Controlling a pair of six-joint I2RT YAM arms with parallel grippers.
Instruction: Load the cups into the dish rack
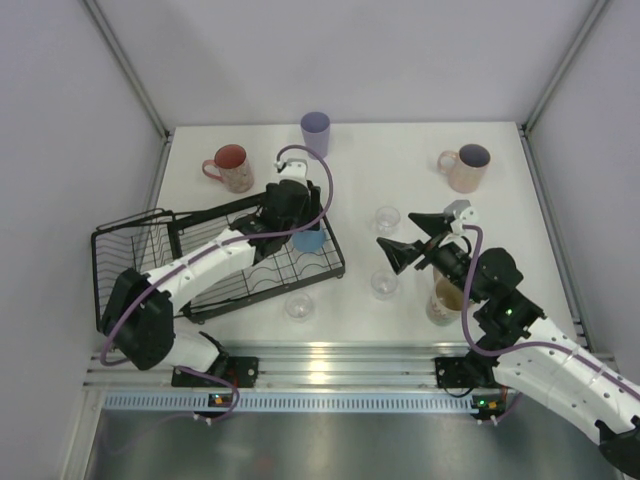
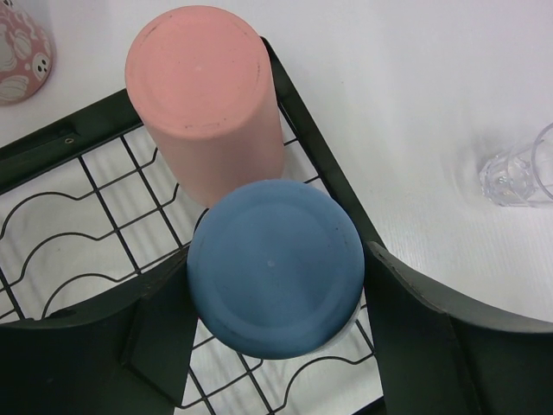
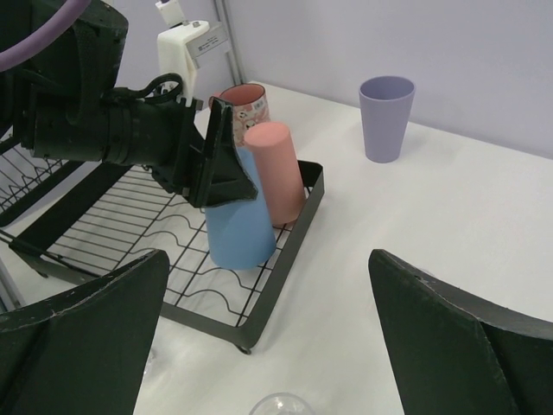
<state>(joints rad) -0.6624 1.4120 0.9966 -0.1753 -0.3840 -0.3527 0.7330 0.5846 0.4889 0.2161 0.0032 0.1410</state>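
The left fingers (image 2: pixel 415 337) are clamped on the sides of the blue cup (image 2: pixel 275 268). The blue cup stands mouth-down on the wire floor in the right corner of the rack (image 2: pixel 321 151). The salmon cup (image 2: pixel 207 95) stands mouth-down in the same corner, touching the blue cup on its far side.

The right fingers (image 3: pixel 449 337) are spread wide and hold nothing. They hang above the worktop (image 1: pixel 400 160), to the right of the rack.

Outside the rack, on the worktop:
- lavender cup (image 1: pixel 315 130), upright at the far edge;
- pink mug (image 1: pixel 232 168), far left;
- second mug (image 1: pixel 466 167), far right;
- third mug (image 1: pixel 443 300), partly hidden by the right arm;
- three glasses (image 1: pixel 387 218), (image 1: pixel 384 284), (image 1: pixel 298 305), between the arms.
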